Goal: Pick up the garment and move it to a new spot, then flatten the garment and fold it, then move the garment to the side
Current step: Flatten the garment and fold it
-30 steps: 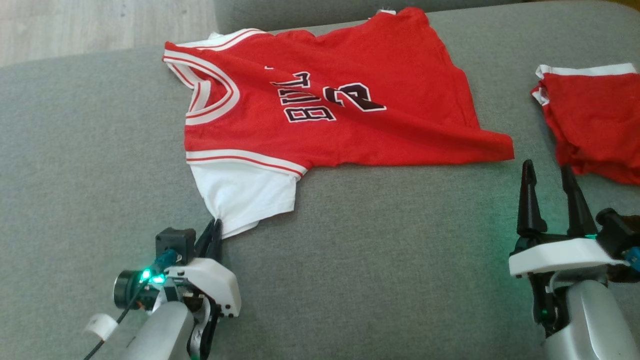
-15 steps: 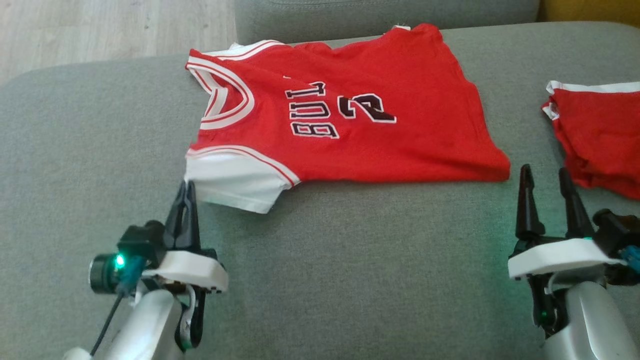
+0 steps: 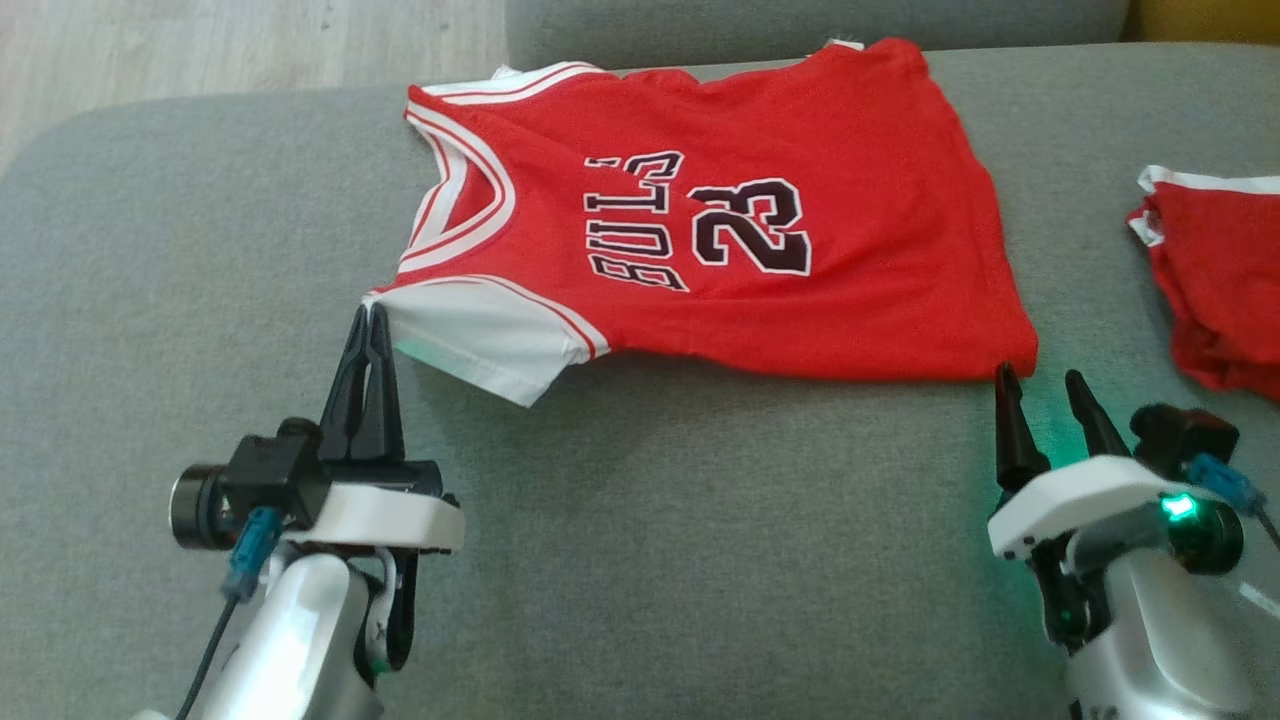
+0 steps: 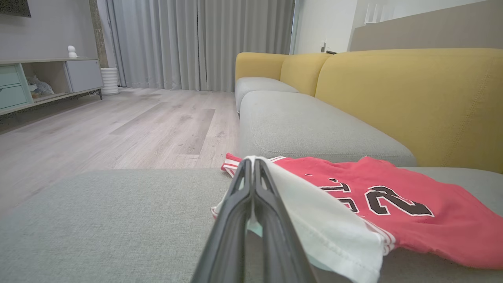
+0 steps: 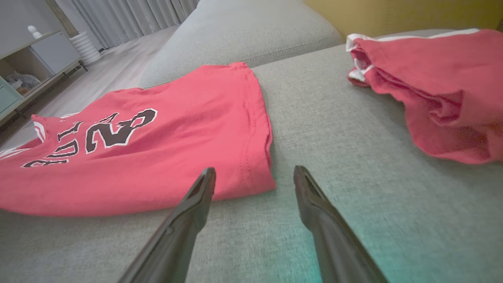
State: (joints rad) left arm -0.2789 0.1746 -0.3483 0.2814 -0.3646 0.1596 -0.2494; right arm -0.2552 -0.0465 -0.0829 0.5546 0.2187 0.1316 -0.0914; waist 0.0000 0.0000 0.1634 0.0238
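The garment [image 3: 800, 300] is a red jersey with white sleeves and black lettering, lying spread on the grey sofa cushion [image 3: 700, 550]. My left gripper [image 3: 368, 315] is shut on the edge of its white sleeve [image 3: 480, 340], which is drawn taut toward the fingertips. In the left wrist view the closed gripper [image 4: 253, 161] pinches the white cloth, with the garment [image 4: 432, 232] stretching off to the right. My right gripper [image 3: 1040, 380] stands open just short of the jersey's near hem corner. In the right wrist view that gripper [image 5: 253, 171] frames the garment [image 5: 177, 157] corner without touching it.
A second red cloth with white trim [image 3: 1220, 290] lies bunched at the right, close to my right gripper, seen as the red cloth [image 5: 432, 98]. Wooden floor [image 3: 200, 50] lies beyond the cushion's far left edge. A yellow sofa back [image 4: 412, 98] rises behind.
My left gripper has carried the sleeve away from me and leftward, and the jersey now lies flatter with its whole number showing. The right gripper has advanced to the hem corner. The head camera has shifted.
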